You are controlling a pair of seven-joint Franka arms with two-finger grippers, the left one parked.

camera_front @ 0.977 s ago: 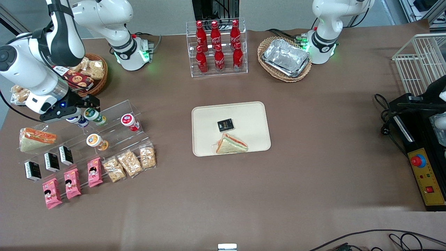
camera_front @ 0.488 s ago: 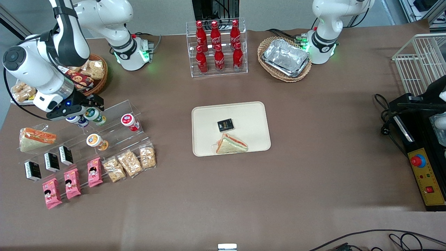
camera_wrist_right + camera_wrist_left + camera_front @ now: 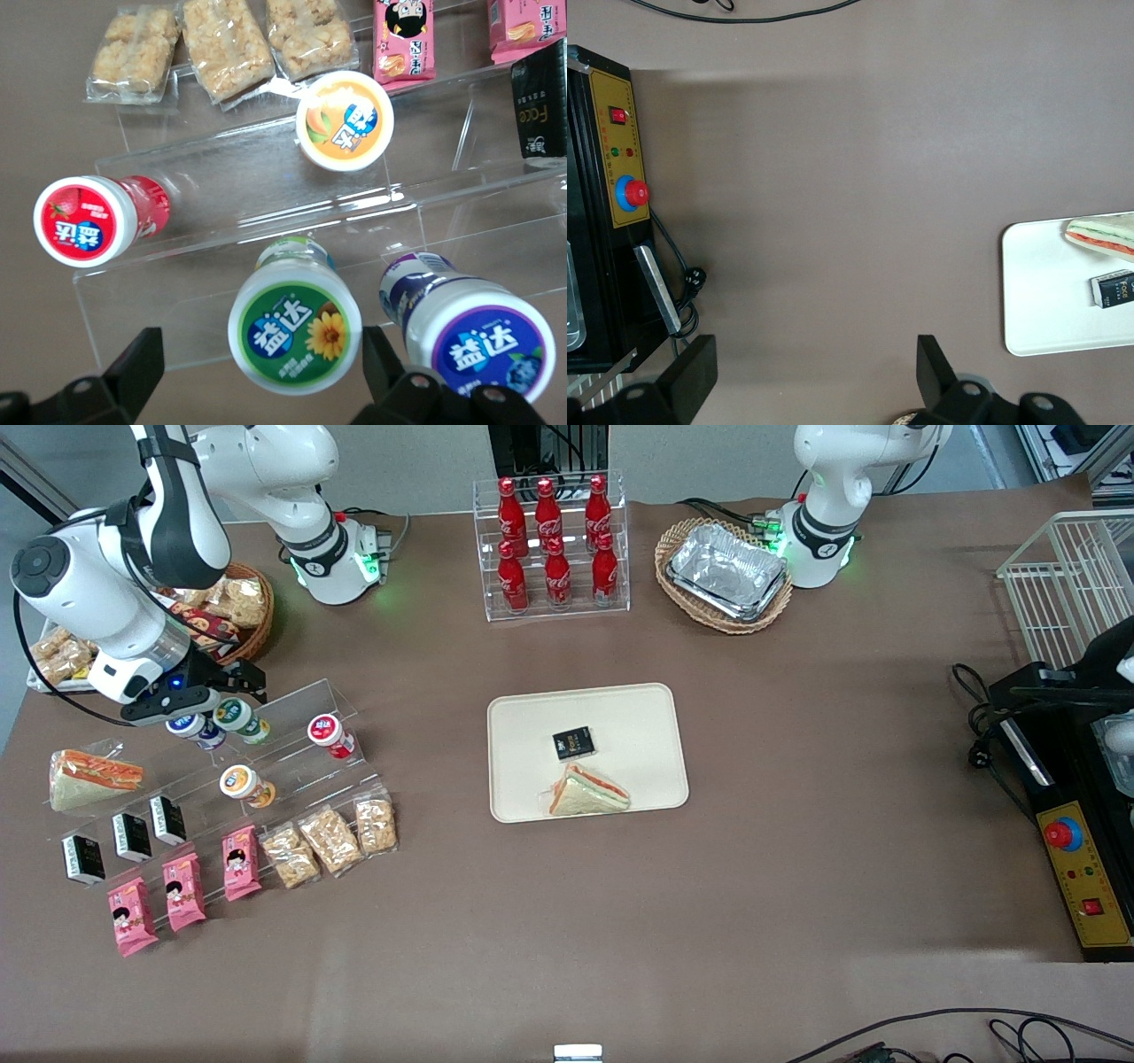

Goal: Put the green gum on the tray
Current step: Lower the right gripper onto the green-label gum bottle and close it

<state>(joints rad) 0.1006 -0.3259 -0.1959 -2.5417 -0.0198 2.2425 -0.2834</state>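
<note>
The green gum (image 3: pixel 237 717) stands on the top step of a clear acrylic riser (image 3: pixel 292 757) toward the working arm's end of the table. Its green-and-white lid (image 3: pixel 295 326) faces the wrist camera. My gripper (image 3: pixel 208 698) hangs just above it and is open, with one finger (image 3: pixel 133 372) on either side of the lid and gaps between them. The cream tray (image 3: pixel 638 708) lies mid-table, with its edge also in the left wrist view (image 3: pixel 1036 292). It holds a black packet (image 3: pixel 573 742) and a wrapped sandwich (image 3: pixel 586 790).
A blue-lidded bottle (image 3: pixel 474 341) stands close beside the green gum. Red-lidded (image 3: pixel 86 220) and orange-lidded (image 3: pixel 345 119) bottles sit on the riser too. Snack packets (image 3: pixel 330 839) and black boxes (image 3: pixel 133 836) lie on lower steps. A snack basket (image 3: pixel 232 611) and cola rack (image 3: pixel 551 545) stand farther back.
The right arm's wrist has shifted slightly downward, uncovering more of the blue-lidded bottle. The bottles have not moved.
</note>
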